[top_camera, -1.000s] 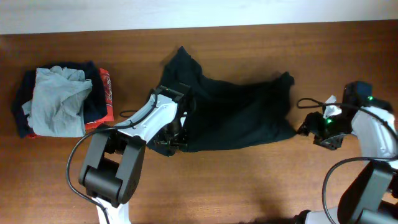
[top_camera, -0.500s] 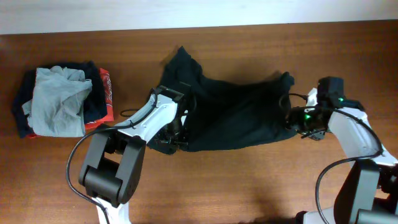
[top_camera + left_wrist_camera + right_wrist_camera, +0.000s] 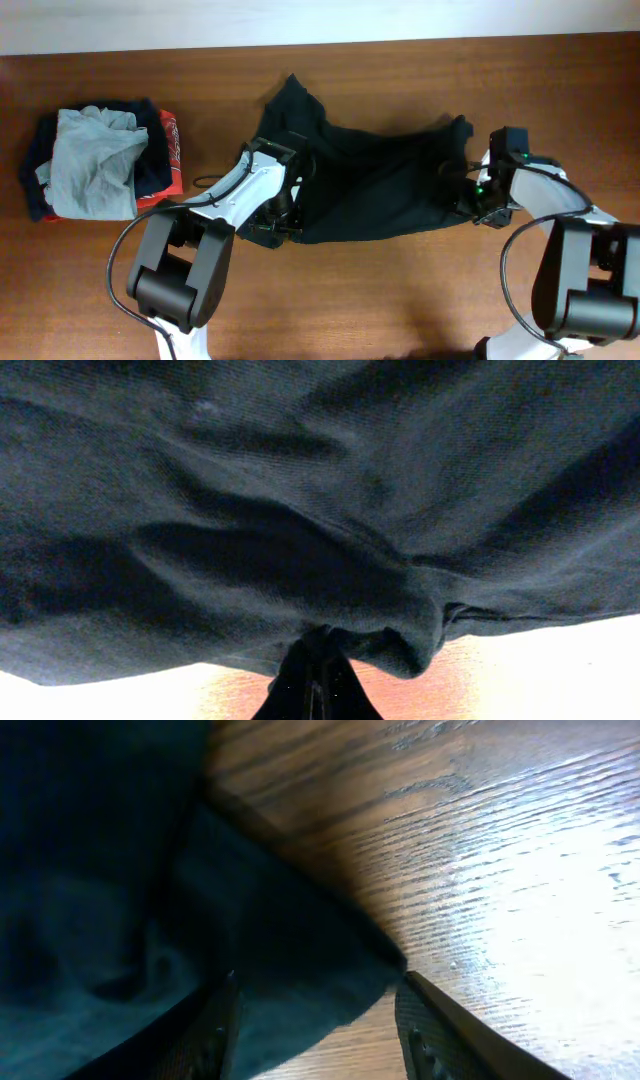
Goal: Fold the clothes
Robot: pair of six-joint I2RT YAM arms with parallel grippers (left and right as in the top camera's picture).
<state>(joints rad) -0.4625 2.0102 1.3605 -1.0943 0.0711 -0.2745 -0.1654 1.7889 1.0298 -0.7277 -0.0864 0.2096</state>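
Clamping my left gripper (image 3: 315,678) tight on the 8 o'clock edge of the black T-shirt (image 3: 375,190) lying on the surface (image 3: 400,300), I am holding my right gripper (image 3: 315,1025) half-open astride its 3 o'clock corner, cloth between the fingers (image 3: 214,1032).

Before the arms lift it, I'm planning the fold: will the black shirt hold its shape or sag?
Probably sags: the shirt bunches into folds where the left gripper pinches it. Likely thin and light too: its edge lies flat on the table.
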